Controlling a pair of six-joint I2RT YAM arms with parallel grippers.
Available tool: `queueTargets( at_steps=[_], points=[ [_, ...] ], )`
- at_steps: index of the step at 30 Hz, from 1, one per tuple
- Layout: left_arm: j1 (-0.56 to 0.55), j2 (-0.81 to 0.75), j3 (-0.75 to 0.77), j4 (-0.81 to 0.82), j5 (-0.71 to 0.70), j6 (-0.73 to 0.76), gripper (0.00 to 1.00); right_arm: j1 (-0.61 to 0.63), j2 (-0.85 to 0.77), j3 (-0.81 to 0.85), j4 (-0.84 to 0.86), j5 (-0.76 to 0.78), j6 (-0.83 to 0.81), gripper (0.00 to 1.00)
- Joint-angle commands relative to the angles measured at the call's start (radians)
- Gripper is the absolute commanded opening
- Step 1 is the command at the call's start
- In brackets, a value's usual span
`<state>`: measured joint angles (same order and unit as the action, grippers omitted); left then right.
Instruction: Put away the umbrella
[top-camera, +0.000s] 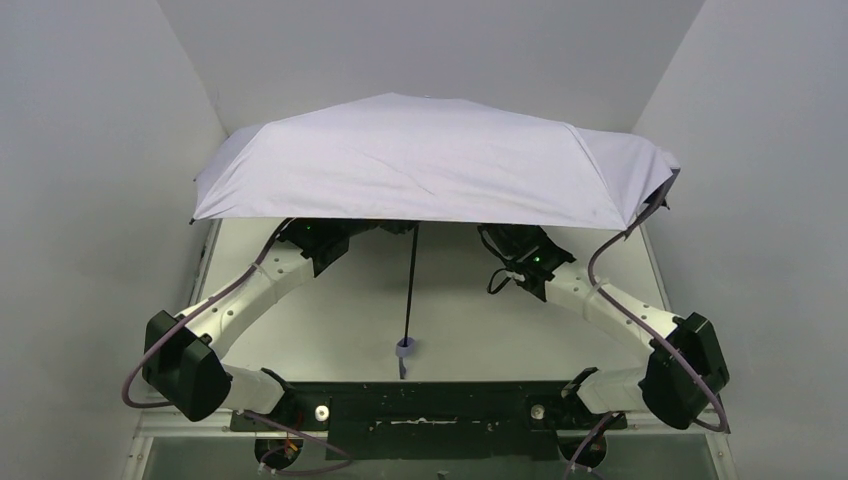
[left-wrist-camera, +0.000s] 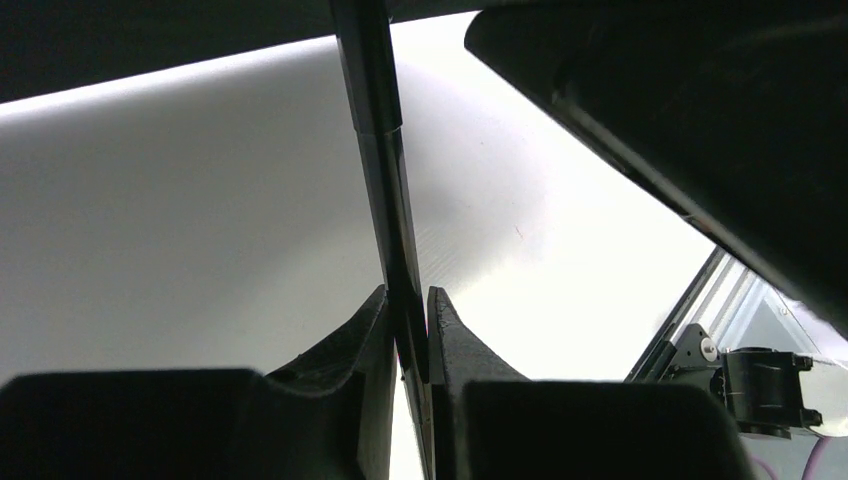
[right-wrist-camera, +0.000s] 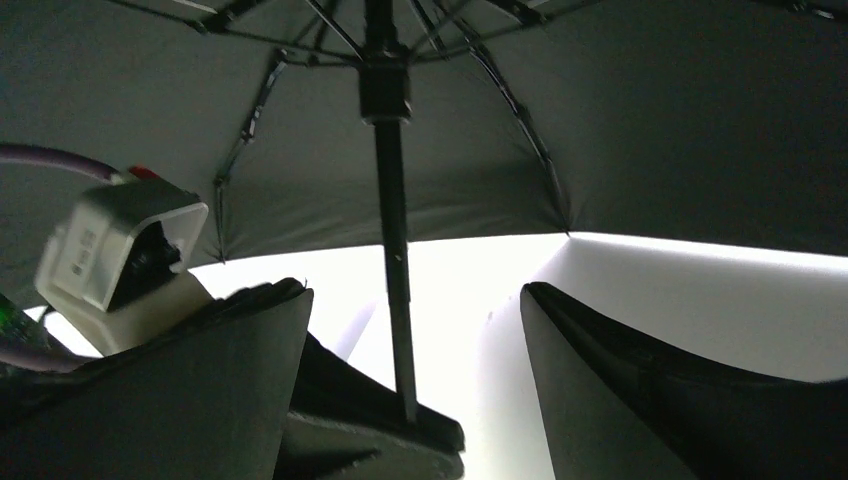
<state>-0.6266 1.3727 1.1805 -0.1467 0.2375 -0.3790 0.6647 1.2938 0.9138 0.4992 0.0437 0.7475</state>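
Under umbrella (top-camera: 430, 160): left tool (left-wrist-camera: 407, 300) pinching shaft (left-wrist-camera: 385, 200) (right tool (right-wrist-camera: 410, 300) agape).

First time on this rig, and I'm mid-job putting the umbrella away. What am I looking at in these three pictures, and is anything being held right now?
You are driving two robot arms bolted side by side at the near edge of a table. The wide picture comes from a fixed camera above and behind them. In it the left arm and the right arm both reach under the open lavender umbrella, which hides their tips. Its handle points toward the bases.

The other two pictures come from a camera on each wrist. In the left wrist view, the left jaws are shut on the black shaft. The right wrist view looks up at the dark lining. There the right jaws stand wide open, with the shaft between them untouched, so they hold nothing.
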Motion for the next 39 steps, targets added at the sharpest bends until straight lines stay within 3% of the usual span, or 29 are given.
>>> queueTargets(
  at_steps=[1, 17, 28, 39],
  points=[
    [0.000, -0.044, 0.010, 0.053, 0.020, 0.083, 0.00, -0.009, 0.023, 0.104, 0.074, 0.010, -0.003, 0.77],
    [0.024, -0.047, 0.004, 0.058, 0.059, 0.095, 0.00, -0.044, 0.201, 0.357, -0.069, -0.036, 0.047, 0.73],
    [0.024, -0.058, -0.013, 0.084, 0.173, 0.161, 0.00, -0.121, 0.303, 0.474, -0.124, -0.296, 0.080, 0.66],
    [0.024, -0.045, -0.011, 0.091, 0.234, 0.172, 0.00, -0.172, 0.350, 0.477, -0.011, -0.466, 0.069, 0.67]
  ],
)
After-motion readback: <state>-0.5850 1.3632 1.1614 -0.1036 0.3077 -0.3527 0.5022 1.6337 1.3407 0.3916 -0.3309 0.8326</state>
